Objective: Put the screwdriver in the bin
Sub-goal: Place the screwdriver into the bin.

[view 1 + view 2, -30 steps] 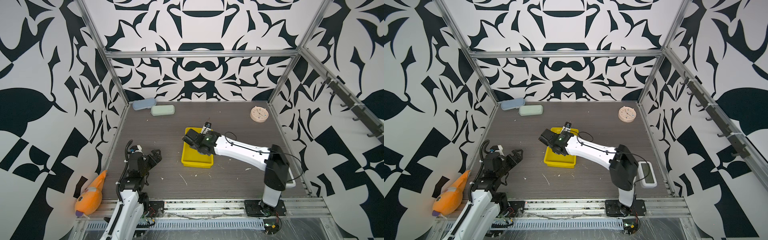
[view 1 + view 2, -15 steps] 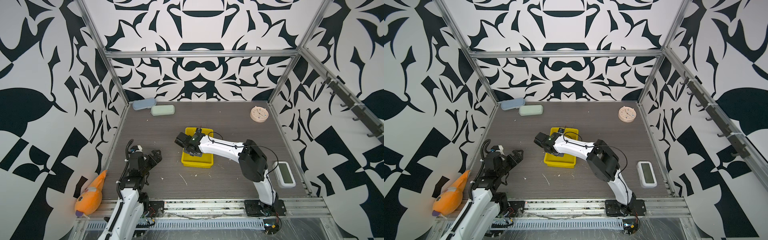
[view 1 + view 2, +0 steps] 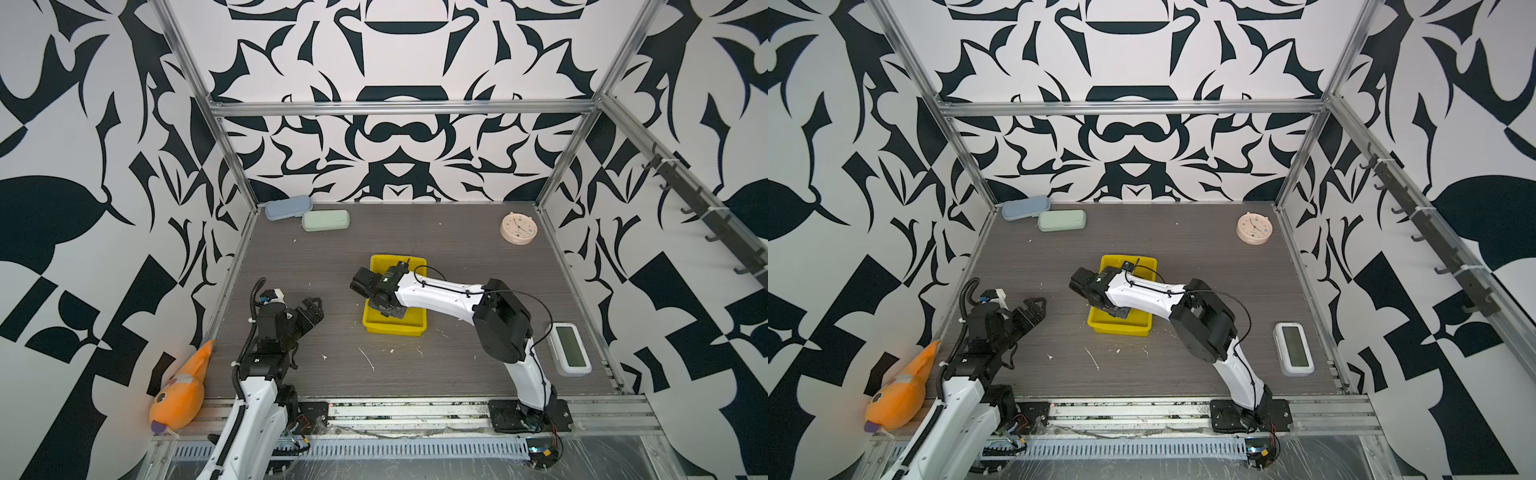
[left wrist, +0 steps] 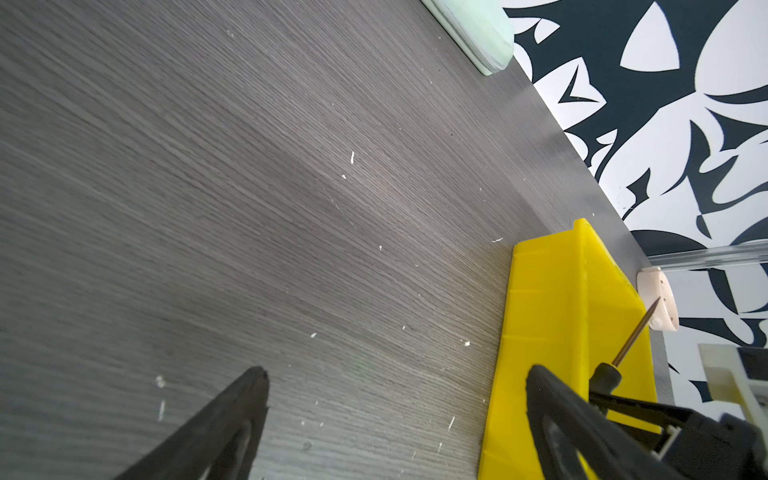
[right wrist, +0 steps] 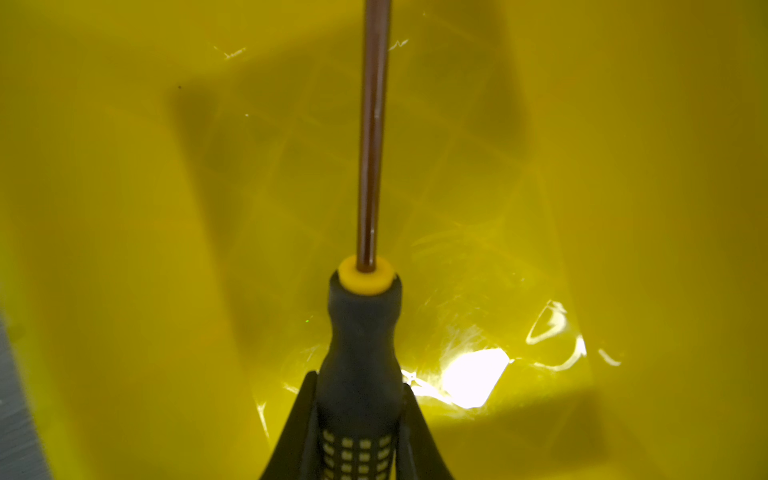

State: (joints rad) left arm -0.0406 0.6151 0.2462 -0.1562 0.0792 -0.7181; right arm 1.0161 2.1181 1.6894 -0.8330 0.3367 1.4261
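In the right wrist view my right gripper [image 5: 358,379] is shut on the screwdriver [image 5: 363,332], pinching its black handle with yellow markings. The thin shaft runs forward over the floor of the yellow bin [image 5: 166,208]. Seen from the left wrist, the screwdriver [image 4: 635,332] tilts up, its tip above the bin [image 4: 544,324] rim. In both top views the right arm's wrist [image 3: 388,284] hangs over the bin [image 3: 395,328] [image 3: 1119,328] and covers the grip. My left gripper [image 3: 320,309] [image 3: 1040,309] [image 4: 397,372] stands open and holds nothing, left of the bin.
A pale blue case [image 3: 289,208] and a green case [image 3: 325,220] lie at the back left. A round clock [image 3: 518,227] sits at the back right, a white digital device [image 3: 569,351] at the front right, an orange plush fish [image 3: 183,386] at the front left.
The right arm's wrist has shifted slightly left over the bin and its elbow has swung, with the screwdriver still held. The left arm has not moved.
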